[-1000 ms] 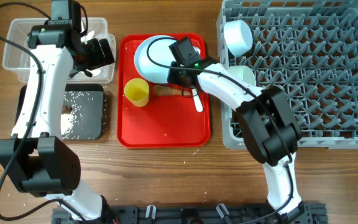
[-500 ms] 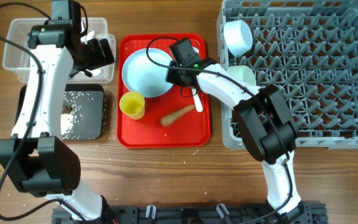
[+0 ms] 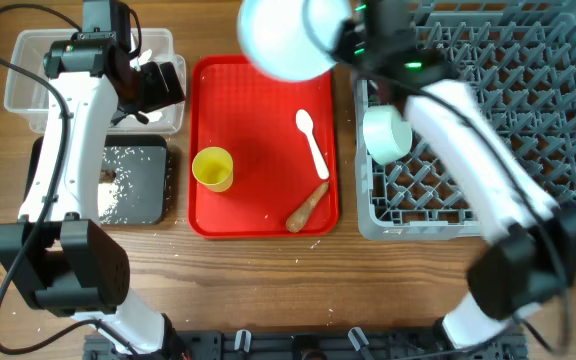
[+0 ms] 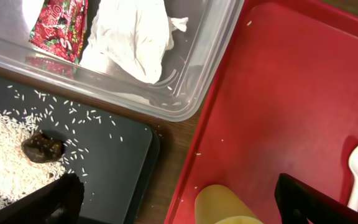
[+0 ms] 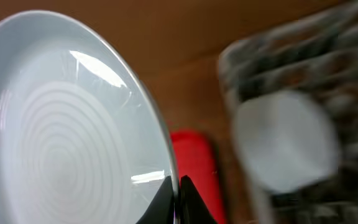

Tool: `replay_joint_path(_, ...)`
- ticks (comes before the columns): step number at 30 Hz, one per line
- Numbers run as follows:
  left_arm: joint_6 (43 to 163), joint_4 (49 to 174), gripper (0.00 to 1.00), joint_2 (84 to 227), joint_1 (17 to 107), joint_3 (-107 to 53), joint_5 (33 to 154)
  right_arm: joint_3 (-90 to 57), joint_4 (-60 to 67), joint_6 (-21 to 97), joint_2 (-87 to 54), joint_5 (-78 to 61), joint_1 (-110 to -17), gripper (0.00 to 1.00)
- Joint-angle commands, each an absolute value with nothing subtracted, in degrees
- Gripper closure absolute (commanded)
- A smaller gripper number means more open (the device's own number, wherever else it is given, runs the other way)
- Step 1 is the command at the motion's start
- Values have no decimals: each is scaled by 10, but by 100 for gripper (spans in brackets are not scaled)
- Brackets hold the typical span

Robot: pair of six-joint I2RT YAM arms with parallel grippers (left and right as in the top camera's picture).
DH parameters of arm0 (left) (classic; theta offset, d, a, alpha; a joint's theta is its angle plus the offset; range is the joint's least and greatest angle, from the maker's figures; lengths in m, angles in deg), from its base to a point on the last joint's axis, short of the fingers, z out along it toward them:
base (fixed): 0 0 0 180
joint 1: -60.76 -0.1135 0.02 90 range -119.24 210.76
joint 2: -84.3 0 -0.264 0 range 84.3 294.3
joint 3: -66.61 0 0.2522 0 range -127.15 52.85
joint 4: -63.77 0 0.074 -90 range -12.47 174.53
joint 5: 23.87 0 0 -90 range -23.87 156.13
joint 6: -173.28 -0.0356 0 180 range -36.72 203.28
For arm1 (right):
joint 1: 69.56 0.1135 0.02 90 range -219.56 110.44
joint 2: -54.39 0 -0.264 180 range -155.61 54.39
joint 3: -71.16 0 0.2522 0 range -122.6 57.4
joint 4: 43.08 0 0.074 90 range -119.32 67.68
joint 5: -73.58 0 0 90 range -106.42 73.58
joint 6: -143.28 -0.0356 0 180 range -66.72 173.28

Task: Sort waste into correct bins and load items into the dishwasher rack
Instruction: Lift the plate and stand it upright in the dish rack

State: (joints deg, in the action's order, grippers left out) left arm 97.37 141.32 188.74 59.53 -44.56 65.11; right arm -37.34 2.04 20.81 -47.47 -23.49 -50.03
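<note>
The light blue plate (image 3: pixel 283 38) is clamped by its rim between the closed-down fingers of the right gripper (image 5: pixel 178 200) and is held high over the far edge of the red serving tray (image 3: pixel 258 215). Beyond these jaws, blurred in the wrist view, a white cup (image 3: pixel 386 133) is seated in the grey dishwasher rack (image 3: pixel 528 120).

The left gripper (image 4: pixel 178 186) is spread wide, with nothing between its fingers (image 4: pixel 48 199). The yellow cup (image 4: pixel 225 205) stands just below the jaw gap, on the red tray. The white spoon (image 4: pixel 357 168) lies by the tray-side finger. Ahead of the jaws, the clear tub (image 4: pixel 197 81) holds the snack wrapper (image 4: pixel 58 28) and the crumpled tissue (image 4: pixel 132 34). By the other finger, the black tray (image 4: pixel 117 168) bears rice grains (image 4: pixel 5 137) and the brown lump (image 4: pixel 42 148). The carrot-like piece (image 3: pixel 308 206) lies on the red tray, outside the left wrist view.
</note>
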Motion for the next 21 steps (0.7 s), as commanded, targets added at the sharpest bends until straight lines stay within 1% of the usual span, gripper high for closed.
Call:
replay_joint_path(1,972,1412,0,1875,594,-454,650,-384,72,257,-388,-471,-528,96)
replay_joint_path(4,972,1412,0,1875,594,-454,650,-384,89,333,-360,-616,-544,96)
replay_joint_path(6,972,1412,0,1875,594,-454,650,-383,93,455,-363,-675,-555,96)
replay_joint_path(8,972,1412,0,1875,594,-454,650,-376,102,594,-373,-691,-570,96)
replay_joint_path(9,972,1412,0,1875,594,-454,650,-374,106,630,-379,-691,-575,96)
replay_joint_path(10,972,1412,0,1875,594,-454,650,-366,109,710,-397,-686,-586,96)
replay_joint_path(13,973,1412,0,1875,594,-454,650,-365,108,813,-427,-646,-593,96)
replay_joint_path(16,972,1412,0,1875,594,-454,650,-365,106,892,-471,-618,-593,96)
replay_joint_path(21,972,1412,0,1875,594,-454,650,-365,90,908,-523,-618,-597,96)
